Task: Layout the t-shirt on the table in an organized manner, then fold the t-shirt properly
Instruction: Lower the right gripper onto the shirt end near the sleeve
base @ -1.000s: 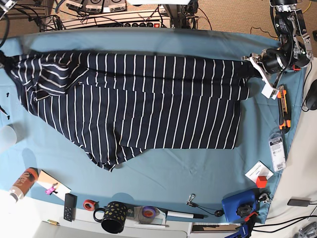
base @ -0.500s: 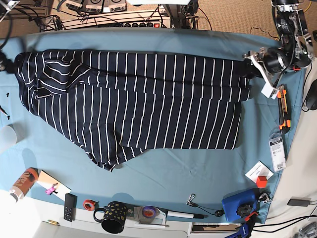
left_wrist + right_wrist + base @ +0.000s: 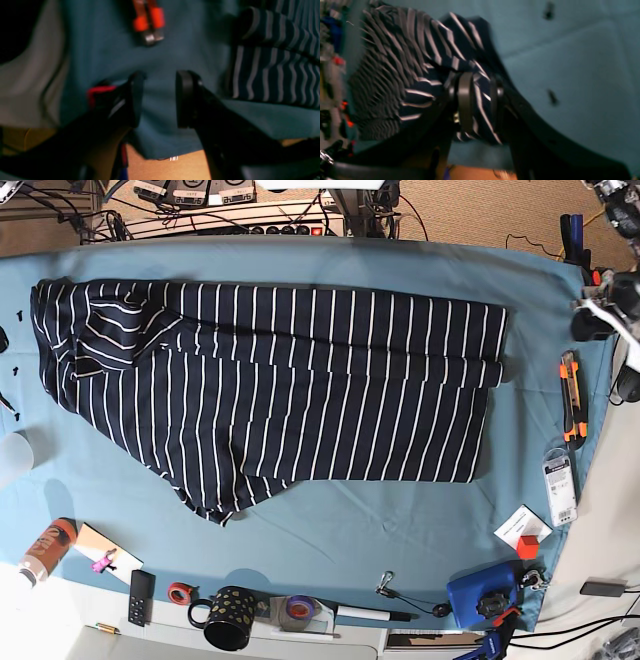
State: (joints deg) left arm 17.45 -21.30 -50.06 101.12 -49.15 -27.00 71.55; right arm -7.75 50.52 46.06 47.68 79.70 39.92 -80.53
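Note:
The navy white-striped t-shirt [image 3: 280, 400] lies spread across the teal table [image 3: 350, 540], its top part folded over in a band along the far side. My left gripper [image 3: 157, 100] is open and empty over bare cloth, to the side of the shirt's edge [image 3: 270, 72]. In the base view it sits off the shirt at the right table edge [image 3: 592, 320]. My right gripper [image 3: 482, 100] is at the shirt's other end, jaws apart, with the striped fabric [image 3: 395, 75] lying below them. In the base view that corner lies flat and the gripper is almost out of frame.
An orange-handled cutter [image 3: 570, 395] lies near my left gripper and also shows in the left wrist view [image 3: 148, 22]. A packet [image 3: 560, 485], a blue box [image 3: 480, 595], a mug [image 3: 232, 618] and a bottle [image 3: 45, 550] line the edges. Small black screws [image 3: 552, 97] lie near my right gripper.
My left gripper let go of the shirt's right end and pulled back to the right. The right gripper drew off to the left, and the shirt's left corner settled flat.

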